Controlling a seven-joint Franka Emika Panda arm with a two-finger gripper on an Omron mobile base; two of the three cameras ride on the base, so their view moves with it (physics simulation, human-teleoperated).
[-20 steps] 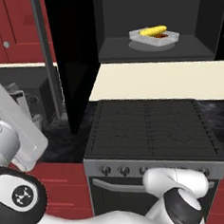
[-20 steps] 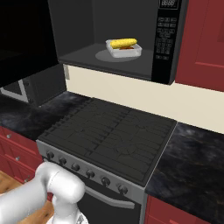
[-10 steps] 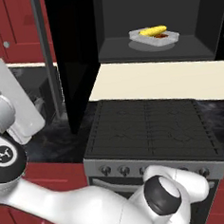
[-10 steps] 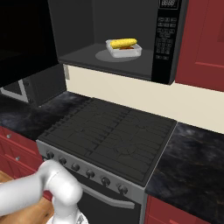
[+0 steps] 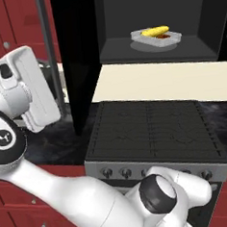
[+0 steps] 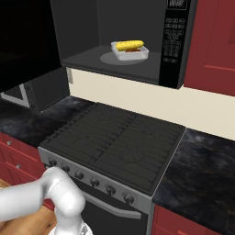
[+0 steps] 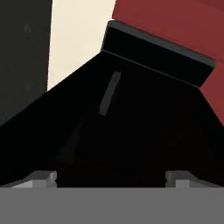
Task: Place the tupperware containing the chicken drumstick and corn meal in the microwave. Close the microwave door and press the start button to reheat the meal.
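The tupperware [image 5: 156, 37] sits inside the microwave [image 6: 137, 41], a shallow translucent grey-white tray with rounded corners and a raised rim, resting on the round plate on the cavity floor. On it lies the corn [image 5: 154, 31], a short bright yellow cob, with a sliver of the dark reddish chicken drumstick [image 6: 131, 50] just beside it. The cob's long axis runs roughly side to side across the cavity, along the tray's length. The microwave door [image 5: 77, 60] stands swung open to the left, a tall black panel, and its grey bar handle [image 5: 50, 57] runs upright at the outer edge. The white arm rises up the left of the left base view, wrist near the handle. In the hand view the tool [image 7: 111, 177] is spread wide, tips far apart with nothing between them, facing a black surface. Below is the stove [image 6: 114, 147], set between dark tabletops [image 6: 199, 174].
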